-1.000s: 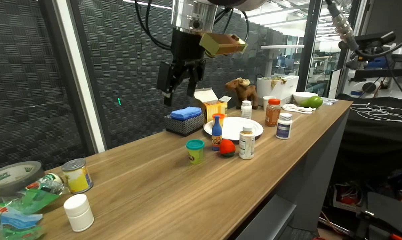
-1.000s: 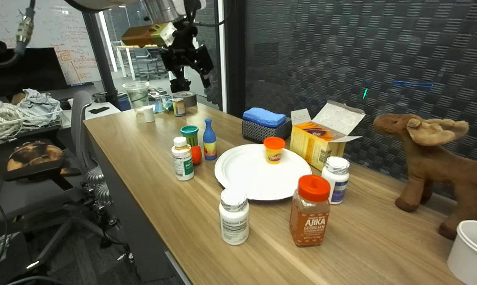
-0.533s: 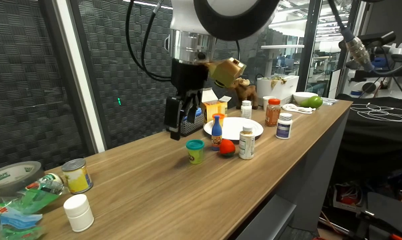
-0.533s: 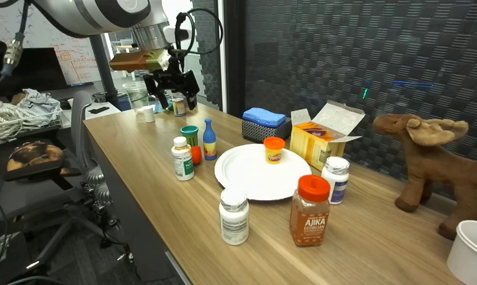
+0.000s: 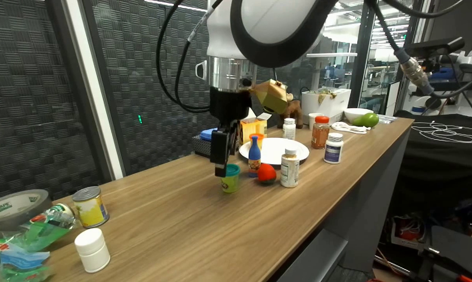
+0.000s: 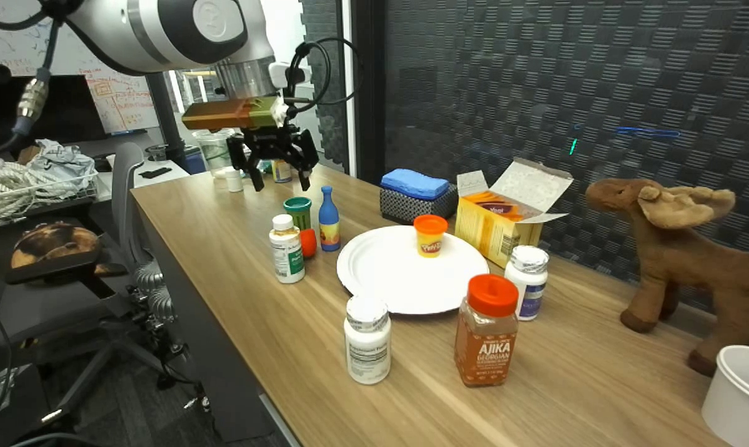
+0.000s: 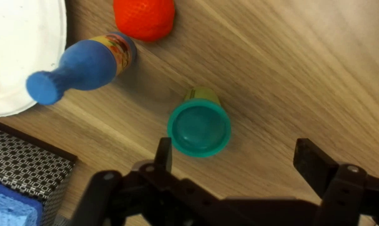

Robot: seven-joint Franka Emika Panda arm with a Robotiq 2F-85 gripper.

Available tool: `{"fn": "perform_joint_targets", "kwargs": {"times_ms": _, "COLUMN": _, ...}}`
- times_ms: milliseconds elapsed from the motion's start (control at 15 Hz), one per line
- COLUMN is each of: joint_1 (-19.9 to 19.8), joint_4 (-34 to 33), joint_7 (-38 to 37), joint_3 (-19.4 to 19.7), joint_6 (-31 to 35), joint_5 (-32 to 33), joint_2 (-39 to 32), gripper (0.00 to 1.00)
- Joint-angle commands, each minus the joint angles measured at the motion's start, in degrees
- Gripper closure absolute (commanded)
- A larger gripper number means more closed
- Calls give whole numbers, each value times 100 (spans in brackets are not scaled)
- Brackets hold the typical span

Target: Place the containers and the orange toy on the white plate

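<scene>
- In an exterior view the white arm (image 6: 154, 34) fills the area between 10 and 11 o'clock and bends downward at the silver wrist (image 6: 247, 77).
- In both exterior views the black gripper (image 6: 281, 185) hangs beneath the wrist, pointing towards 6 o'clock.
- Its 2 fingers (image 6: 304, 179) stand well apart, a wide gap between them.
- In an exterior view the gripper shows nearly side-on, the near finger (image 5: 219, 150) covering most of the far finger.
- There the gold housing (image 5: 273, 97) juts from below the wrist towards 3 o'clock, and black cables (image 5: 193, 109) loop on the 9 o'clock side.
- In the wrist view the gripper sits at 6 o'clock, 1 fingertip near 7 o'clock, the other near 4 o'clock.
</scene>
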State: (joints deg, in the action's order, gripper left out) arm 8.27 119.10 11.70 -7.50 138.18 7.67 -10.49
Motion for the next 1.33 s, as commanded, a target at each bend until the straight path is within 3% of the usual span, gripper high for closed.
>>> {"fn": "perform_joint_targets", "kwargs": {"times_ms": 0, "joint_1": -98, "joint_4": -31, "joint_7": 426, "joint_3": -75, "joint_6": -160, "joint_5": -189, "joint_2": -63, "gripper": 0}}
{"fn": "perform_joint_targets", "kwargs": {"times_ms": 400, "joint_1": -145, "joint_4": -94, "joint_7": 592, "joint_3": -56, "joint_6": -283, "joint_5": -172, "joint_2": -237, "gripper": 0}}
{"fn": "perform_joint_targets", "kwargs": {"times_ms": 467, "joint_1": -158, "joint_4": -106, "joint_7": 596, "joint_3": -52, "joint_6": -276, "joint_5": -174, "joint_2": -234, "gripper": 25}}
{"fn": "perform_joint_targets", "kwargs": {"times_ms": 600, "joint_1": -178, "joint_4": -121, "joint_7": 575, "joint_3": -41, "joint_6": -246, "joint_5": -165, "joint_2": -231, "gripper": 32}}
{"fn": "perform_joint_targets", "kwargs": {"times_ms": 867, "joint_1": -211, "joint_4": -154, "joint_7": 539, "joint_3": -24, "joint_6": -214, "joint_5": -104, "joint_2": -234, "gripper": 64}}
{"fn": "perform_joint_targets", "kwargs": {"times_ms": 1000, "joint_1": -200, "joint_4": -168, "joint_7": 515, "joint_3": -24, "joint_6": -192, "joint_5": -59, "joint_2": -219, "gripper": 25}}
{"fn": "perform_joint_targets", "kwargs": {"times_ms": 1067, "joint_1": -192, "joint_4": -166, "joint_7": 506, "joint_3": -23, "joint_6": -169, "joint_5": -33, "joint_2": -209, "gripper": 25}}
{"fn": "perform_joint_targets", "kwargs": {"times_ms": 1267, "joint_1": -159, "joint_4": -163, "joint_7": 479, "joint_3": -13, "joint_6": -93, "joint_5": 92, "joint_2": -174, "gripper": 5}}
